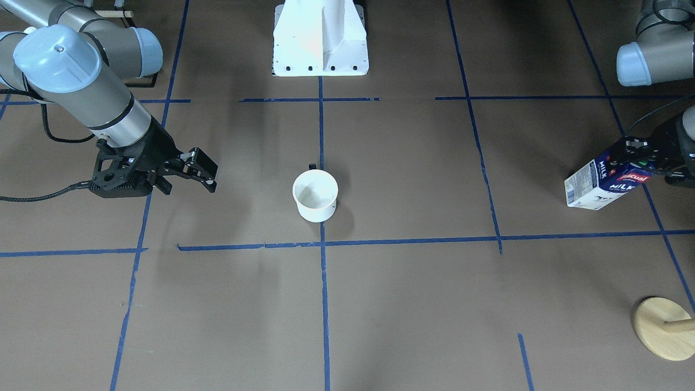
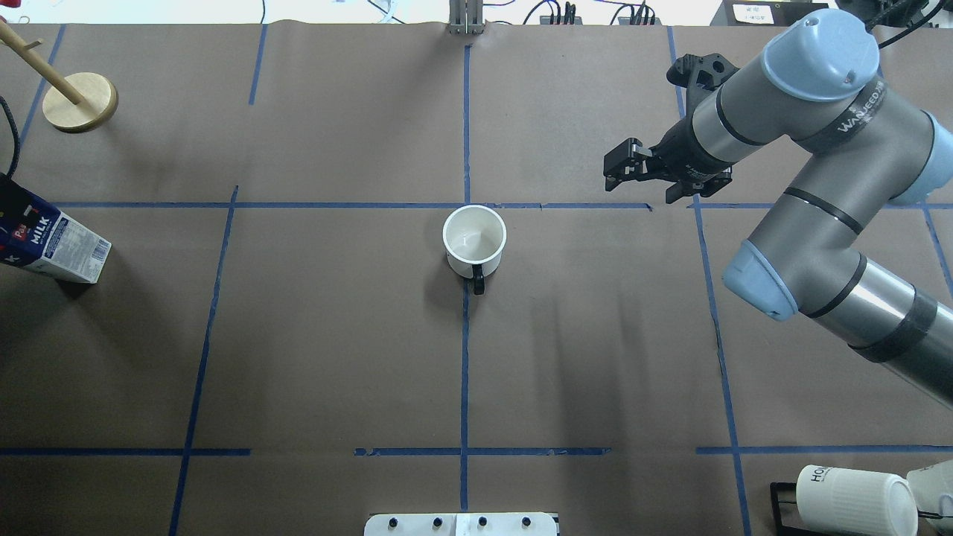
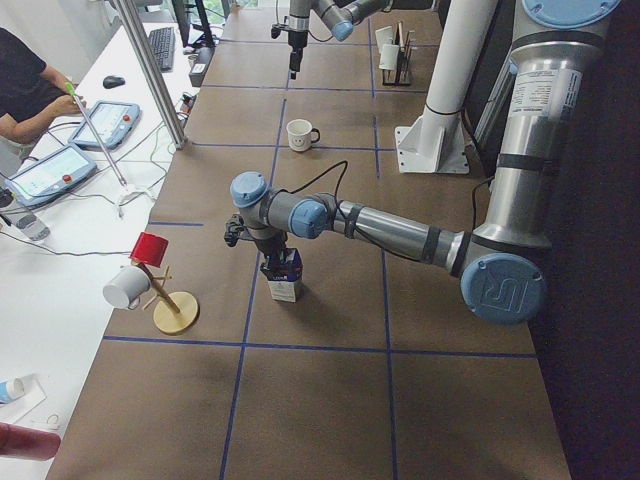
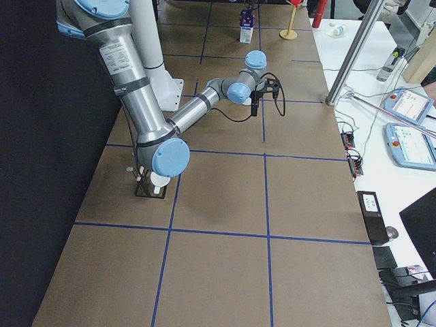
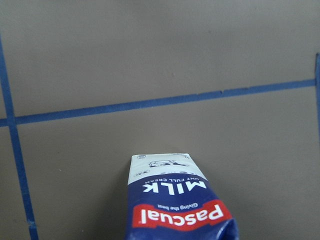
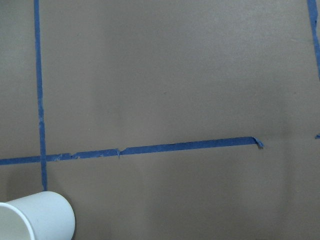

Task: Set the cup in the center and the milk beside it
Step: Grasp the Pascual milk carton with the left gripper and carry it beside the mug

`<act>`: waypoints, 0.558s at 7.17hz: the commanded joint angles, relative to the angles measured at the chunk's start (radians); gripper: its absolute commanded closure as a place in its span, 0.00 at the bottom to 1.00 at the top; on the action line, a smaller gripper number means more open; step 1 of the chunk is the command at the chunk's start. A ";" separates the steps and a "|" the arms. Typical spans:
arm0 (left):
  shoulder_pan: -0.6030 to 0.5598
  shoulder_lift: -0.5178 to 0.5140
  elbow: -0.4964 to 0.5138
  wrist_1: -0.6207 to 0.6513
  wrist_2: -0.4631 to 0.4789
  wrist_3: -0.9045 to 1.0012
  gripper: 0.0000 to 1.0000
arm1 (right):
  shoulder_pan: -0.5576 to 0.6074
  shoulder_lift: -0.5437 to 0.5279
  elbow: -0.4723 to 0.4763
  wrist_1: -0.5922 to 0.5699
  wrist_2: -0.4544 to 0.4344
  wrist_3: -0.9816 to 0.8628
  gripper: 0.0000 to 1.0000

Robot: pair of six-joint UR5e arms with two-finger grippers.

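The cup [image 1: 315,195], a smooth white mug with a small black handle, stands upright on the central blue line, just on the robot's side of the center crossing [image 2: 466,205]. It also shows in the overhead view [image 2: 474,238] and at the bottom left of the right wrist view [image 6: 35,220]. Its face does not show. My right gripper [image 1: 209,175] is open and empty, off to the side of the cup [image 2: 616,170]. My left gripper [image 1: 646,157] is closing on the top of the milk [image 1: 602,182], far from the cup at the table's left side [image 2: 48,238]. The carton fills the bottom of the left wrist view [image 5: 177,205].
A wooden mug tree [image 2: 80,100] stands at the far left corner, beyond the milk. A ribbed white mug [image 2: 856,499] lies on a black rack near the robot's right side. The white robot base [image 1: 320,38] sits on the central line.
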 commanded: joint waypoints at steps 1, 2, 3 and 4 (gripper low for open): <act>-0.002 -0.073 -0.077 0.075 -0.005 -0.090 1.00 | 0.019 -0.042 0.032 0.002 0.015 -0.008 0.00; 0.025 -0.256 -0.104 0.221 -0.004 -0.252 1.00 | 0.025 -0.063 0.050 0.002 0.015 -0.010 0.00; 0.141 -0.381 -0.107 0.265 -0.002 -0.400 1.00 | 0.025 -0.065 0.051 0.002 0.014 -0.010 0.00; 0.245 -0.483 -0.081 0.261 0.005 -0.518 1.00 | 0.025 -0.070 0.051 0.002 0.011 -0.008 0.00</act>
